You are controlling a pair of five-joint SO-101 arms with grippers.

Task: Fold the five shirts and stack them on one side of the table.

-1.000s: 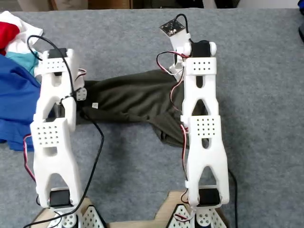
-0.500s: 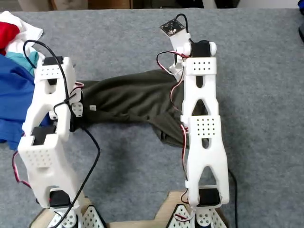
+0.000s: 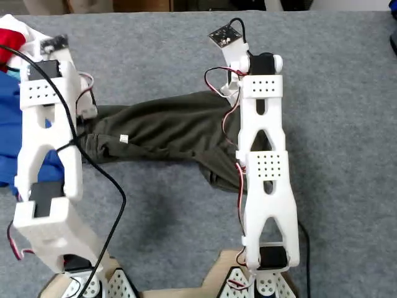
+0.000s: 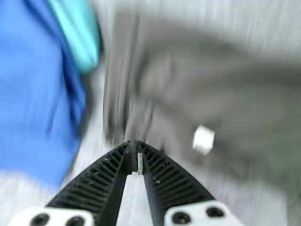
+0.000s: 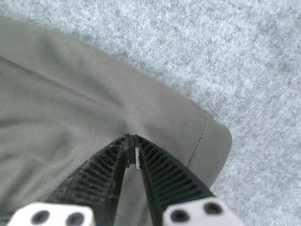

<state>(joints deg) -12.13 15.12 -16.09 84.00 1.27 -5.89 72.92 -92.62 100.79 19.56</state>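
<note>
We are hovering over the green shirt [image 3: 167, 127] on the table [image 3: 335, 155] with our right gripper [image 5: 131, 157] closed and empty (the left gripper [image 4: 133, 160] is closed near its other end), and one-sided pulling could bunch it up.

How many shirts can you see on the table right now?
5, by colour: the olive shirt spread in the middle; a blue shirt, teal shirt, red shirt and white shirt heaped at the left edge of the table. The heap may hide more.
</note>
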